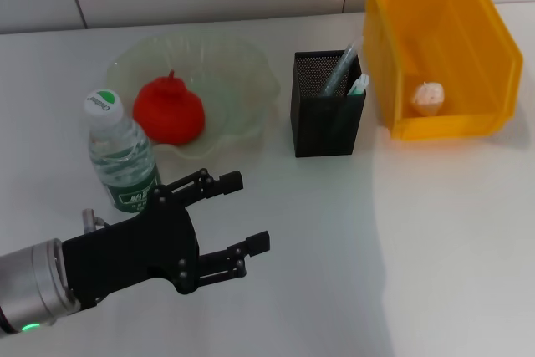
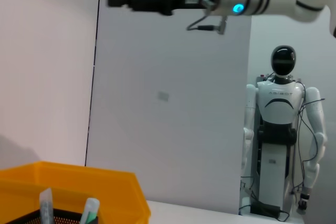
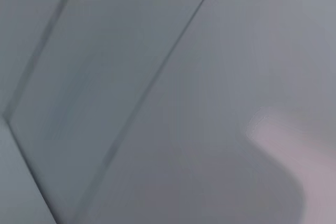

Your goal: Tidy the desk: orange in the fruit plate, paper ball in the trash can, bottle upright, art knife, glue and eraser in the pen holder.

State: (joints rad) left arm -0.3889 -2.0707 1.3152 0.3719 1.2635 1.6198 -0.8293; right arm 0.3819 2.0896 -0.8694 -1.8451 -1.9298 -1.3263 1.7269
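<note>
The clear, green-labelled bottle (image 1: 120, 153) stands upright beside the left gripper (image 1: 241, 213), fingers spread; right gripper's fingers: slightly apart.

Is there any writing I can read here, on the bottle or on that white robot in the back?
"AGIBOT": across the chest of the white humanoid robot, seen in the left wrist view; small, so a likely reading.
Green print on the bottle cap: too small to read.
White print on the bottle label: too blurred to read.
Print on the right gripper's label: too blurred to read.
</note>
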